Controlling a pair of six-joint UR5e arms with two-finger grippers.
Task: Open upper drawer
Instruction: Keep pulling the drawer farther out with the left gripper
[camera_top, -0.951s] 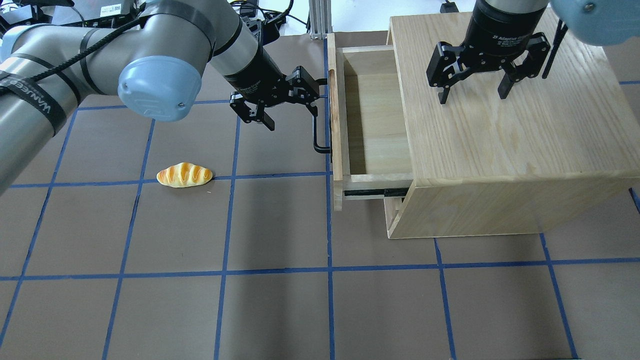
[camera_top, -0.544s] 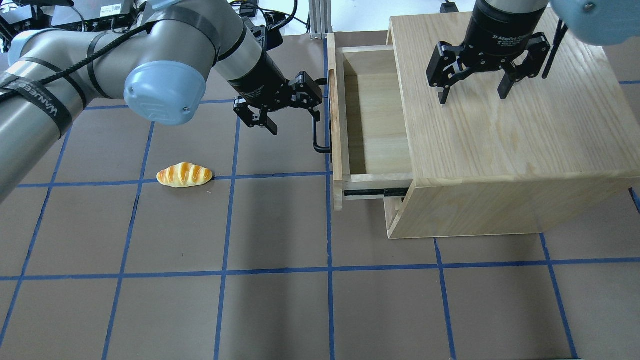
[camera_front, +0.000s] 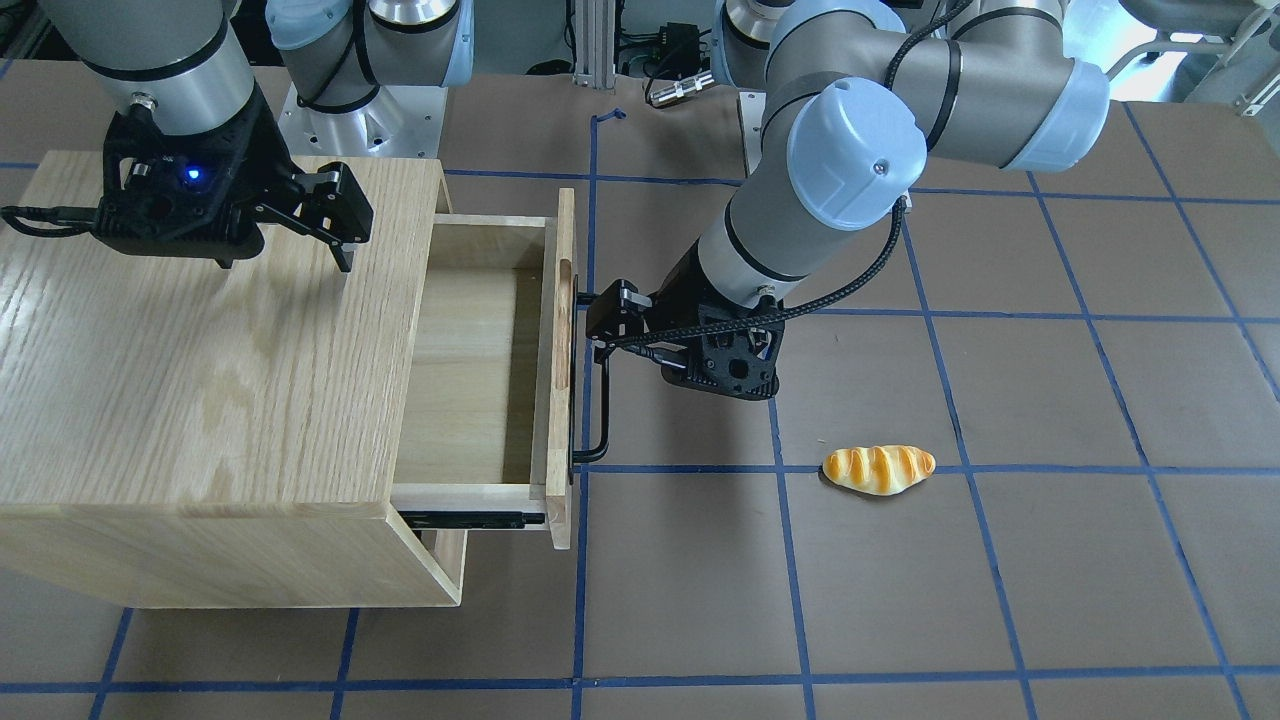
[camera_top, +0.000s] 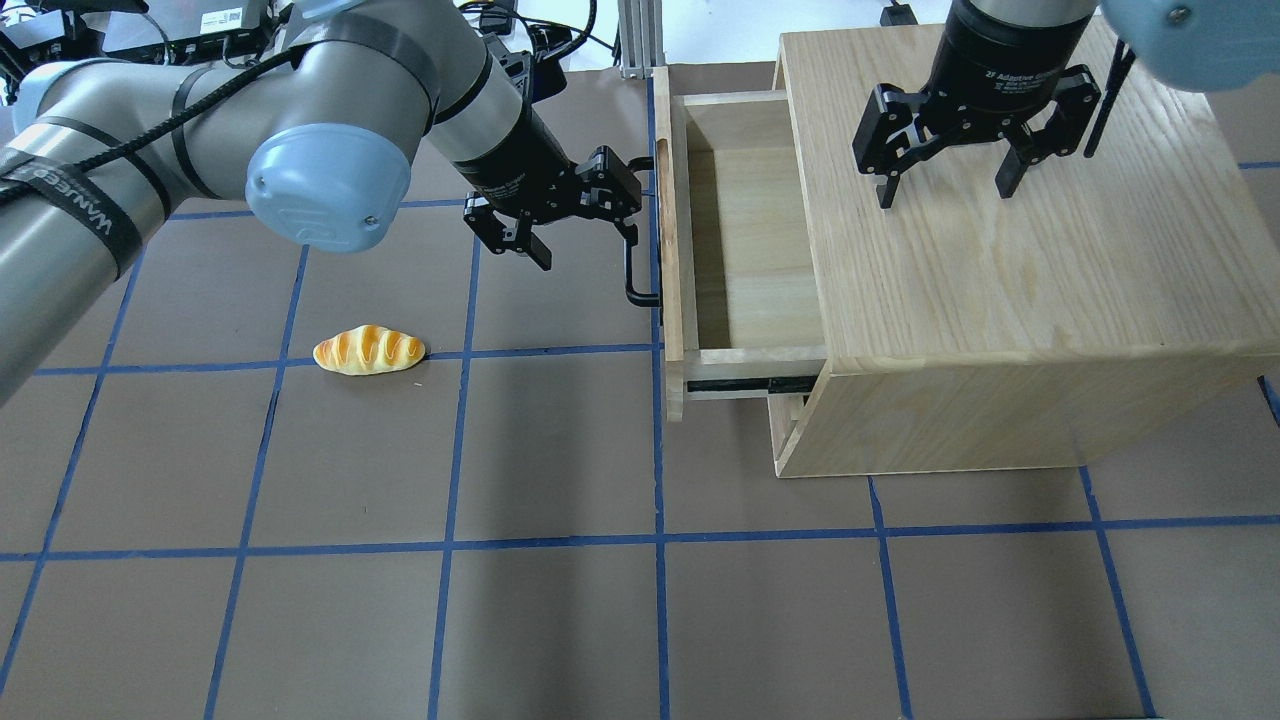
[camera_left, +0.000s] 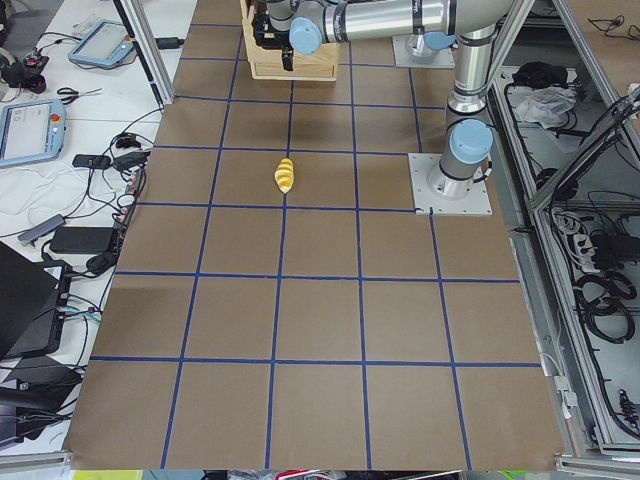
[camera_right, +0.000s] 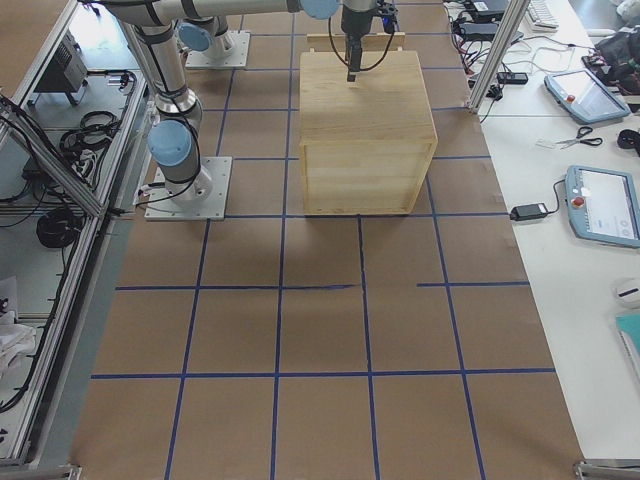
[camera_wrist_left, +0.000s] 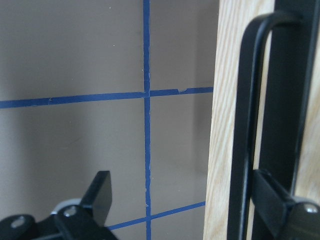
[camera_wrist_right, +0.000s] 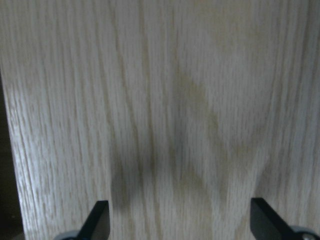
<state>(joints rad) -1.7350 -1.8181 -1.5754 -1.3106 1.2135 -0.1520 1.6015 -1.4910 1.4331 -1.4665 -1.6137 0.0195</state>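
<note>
The upper drawer (camera_top: 745, 240) stands pulled out of the light-wood cabinet (camera_top: 1010, 290), its inside bare. Its front panel (camera_front: 563, 400) carries a black bar handle (camera_top: 630, 262). My left gripper (camera_top: 588, 240) is open at the handle. In the left wrist view one of its fingers (camera_wrist_left: 282, 210) sits behind the bar (camera_wrist_left: 247, 125), against the panel, and the other is out over the table. My right gripper (camera_top: 946, 190) is open and empty just above the cabinet top (camera_wrist_right: 180, 100). The front view shows it too (camera_front: 285, 262).
A toy bread roll (camera_top: 369, 351) lies on the brown table left of the drawer, right of it in the front view (camera_front: 879, 469). The table is marked with blue tape lines (camera_top: 660, 540). The lower front panel (camera_top: 785, 425) stays in under the open drawer.
My left arm's elbow has shifted a little to the right and its gripper has moved slightly at the handle. The drawer stands out as far as before. The right gripper has not moved.
</note>
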